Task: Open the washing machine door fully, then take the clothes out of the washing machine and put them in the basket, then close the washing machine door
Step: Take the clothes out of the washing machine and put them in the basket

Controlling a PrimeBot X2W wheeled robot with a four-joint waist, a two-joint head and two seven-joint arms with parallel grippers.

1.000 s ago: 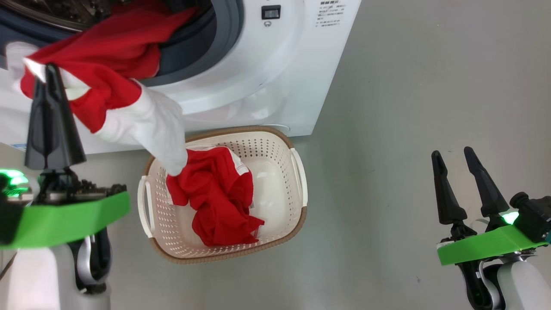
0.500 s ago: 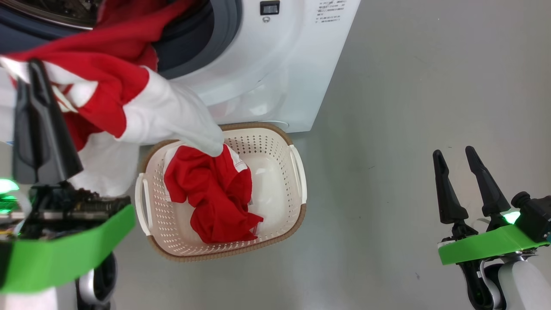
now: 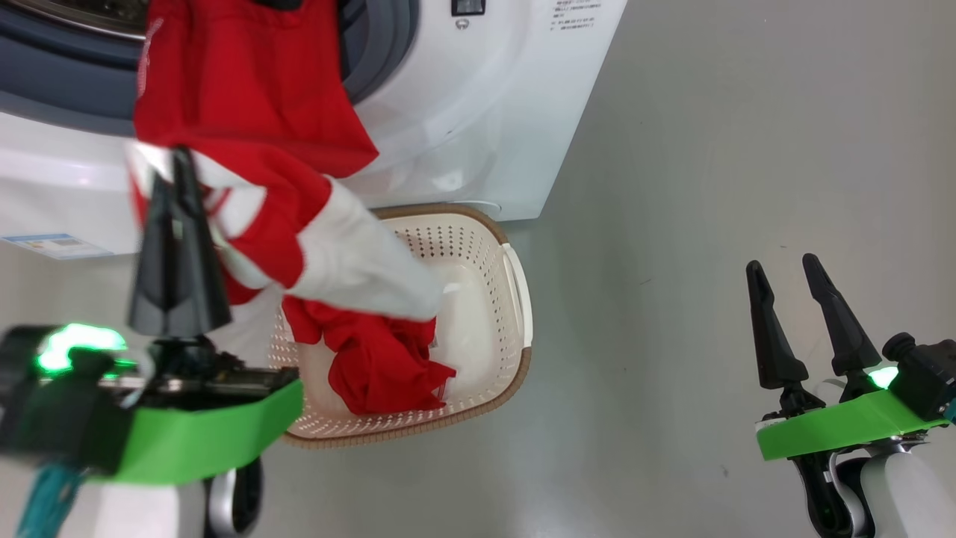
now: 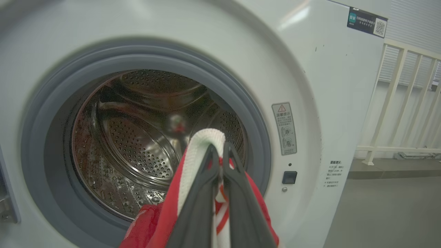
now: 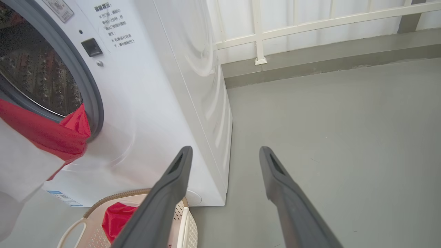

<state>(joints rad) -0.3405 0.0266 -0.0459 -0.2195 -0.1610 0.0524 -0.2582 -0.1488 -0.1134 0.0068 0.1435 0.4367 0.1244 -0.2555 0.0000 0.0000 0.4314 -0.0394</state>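
The washing machine [image 3: 463, 112] is cut off at the top and left of my head view; I can make out the lower arc of its mouth. A red-and-white garment [image 3: 254, 97] hangs before that mouth, top edge out of frame. Its white panel droops over the basket [image 3: 519, 299] and hides the left rim. A second red garment [image 3: 381, 366] lies inside. My left end effector [image 3: 179, 158] is clamped on the white trim; the right end effector [image 3: 781, 263] stands apart, empty. Since a second ago the left has carried the cloth rightward.
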